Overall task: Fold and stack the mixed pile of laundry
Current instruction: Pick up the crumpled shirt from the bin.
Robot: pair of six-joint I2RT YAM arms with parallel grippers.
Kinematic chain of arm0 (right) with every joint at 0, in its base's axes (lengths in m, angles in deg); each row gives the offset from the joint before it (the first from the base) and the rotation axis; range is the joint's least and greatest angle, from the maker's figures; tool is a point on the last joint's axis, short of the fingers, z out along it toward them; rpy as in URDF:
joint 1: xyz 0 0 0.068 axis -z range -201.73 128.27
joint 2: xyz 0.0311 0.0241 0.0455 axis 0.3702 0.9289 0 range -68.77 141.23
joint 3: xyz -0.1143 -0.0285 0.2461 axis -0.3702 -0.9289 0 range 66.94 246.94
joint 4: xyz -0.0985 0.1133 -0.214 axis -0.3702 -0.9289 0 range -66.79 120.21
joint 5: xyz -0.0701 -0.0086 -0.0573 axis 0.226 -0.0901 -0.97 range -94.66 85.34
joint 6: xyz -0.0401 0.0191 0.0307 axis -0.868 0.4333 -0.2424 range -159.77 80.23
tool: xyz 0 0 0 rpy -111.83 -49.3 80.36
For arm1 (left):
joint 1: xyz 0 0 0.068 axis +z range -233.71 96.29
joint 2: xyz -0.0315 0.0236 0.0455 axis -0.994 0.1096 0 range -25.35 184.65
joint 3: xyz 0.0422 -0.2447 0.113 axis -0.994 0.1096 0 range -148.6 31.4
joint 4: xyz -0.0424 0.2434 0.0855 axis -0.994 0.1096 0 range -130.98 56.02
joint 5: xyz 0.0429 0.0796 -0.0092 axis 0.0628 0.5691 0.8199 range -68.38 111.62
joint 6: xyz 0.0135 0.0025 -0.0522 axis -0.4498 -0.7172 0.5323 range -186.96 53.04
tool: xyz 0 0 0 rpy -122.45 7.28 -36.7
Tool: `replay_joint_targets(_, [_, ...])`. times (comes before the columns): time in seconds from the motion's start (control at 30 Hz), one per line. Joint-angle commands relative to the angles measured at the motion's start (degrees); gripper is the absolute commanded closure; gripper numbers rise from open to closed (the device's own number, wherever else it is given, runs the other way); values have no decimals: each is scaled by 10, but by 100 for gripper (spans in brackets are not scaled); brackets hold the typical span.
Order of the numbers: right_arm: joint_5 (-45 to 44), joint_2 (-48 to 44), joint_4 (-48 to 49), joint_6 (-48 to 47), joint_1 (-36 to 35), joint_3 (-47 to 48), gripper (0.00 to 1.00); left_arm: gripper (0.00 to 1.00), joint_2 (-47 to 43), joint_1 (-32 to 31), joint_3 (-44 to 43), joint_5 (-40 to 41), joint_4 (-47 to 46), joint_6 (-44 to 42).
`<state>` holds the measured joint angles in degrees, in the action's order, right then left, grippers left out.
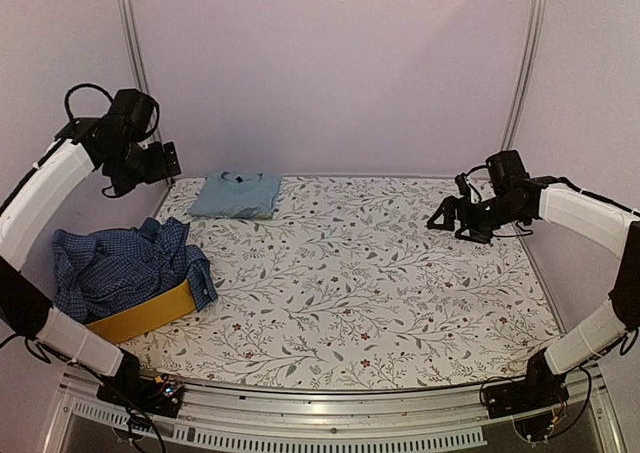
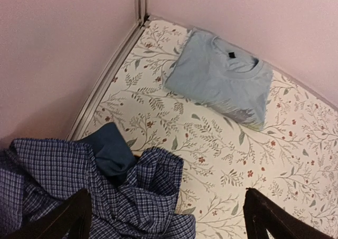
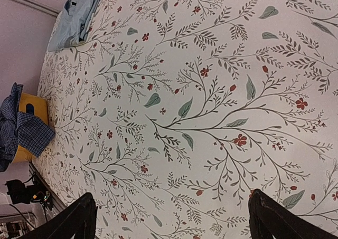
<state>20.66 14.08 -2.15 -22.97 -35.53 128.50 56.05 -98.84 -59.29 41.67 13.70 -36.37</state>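
Left fingers (image 1: 170,160) spread wide, empty, raised near far-left corner of desk (image 1: 400,303). Right fingers (image 1: 445,218) likewise wide, empty, raised over right side. Checked shirt (image 1: 110,268) heaped with darker blue garment (image 2: 108,152) on yellow basket (image 1: 150,313), near left. Light blue T-shirt (image 1: 237,193) folded flat at far edge.
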Motion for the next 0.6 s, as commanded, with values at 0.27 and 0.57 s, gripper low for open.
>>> replay_joint_targets(0.27, [16,-35,23,10,1,-30,1,0,-193,7,286,-51,223,278])
replay_joint_targets(0.57, [28,-35,40,22,0,-36,1,0,-150,33,400,-13,138,272])
